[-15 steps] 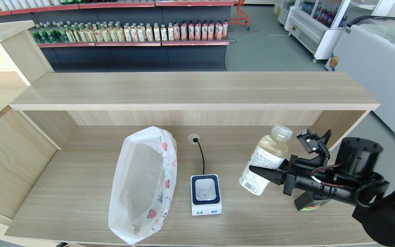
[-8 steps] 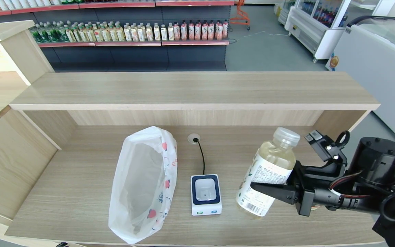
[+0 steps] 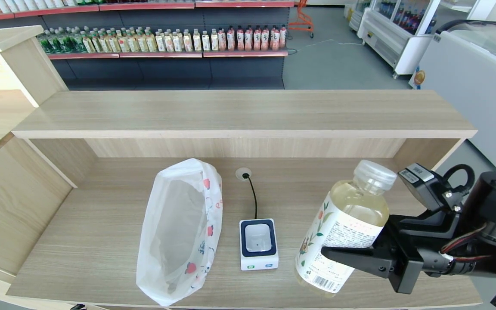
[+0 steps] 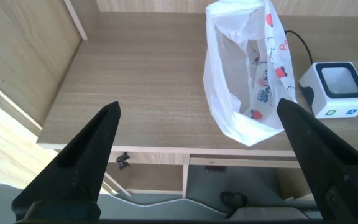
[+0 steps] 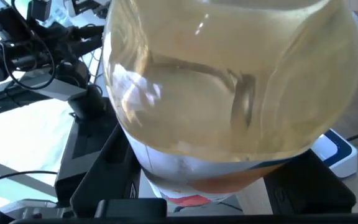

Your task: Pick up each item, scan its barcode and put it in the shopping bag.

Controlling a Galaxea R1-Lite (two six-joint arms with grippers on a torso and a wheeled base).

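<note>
The left fingers [image 4: 92, 149] are spread wide, holding nothing. Centre-left on the table [image 3: 101, 224] lies the white shopping bag [image 3: 179, 232], mouth open, the scanner [image 3: 258, 243] just right of it. Lower right, the right fingers [image 3: 360, 258] clamp the tilted bottle [image 3: 360, 206] across its label; the barcode [image 3: 322, 282] shows near its base, print too small to read, far finger hidden.

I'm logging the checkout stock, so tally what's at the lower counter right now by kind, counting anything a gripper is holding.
Bottle: 1
Shopping bag: 1
Barcode scanner: 1
Box: 1 (hidden behind the right gripper)
Total: 4
</note>
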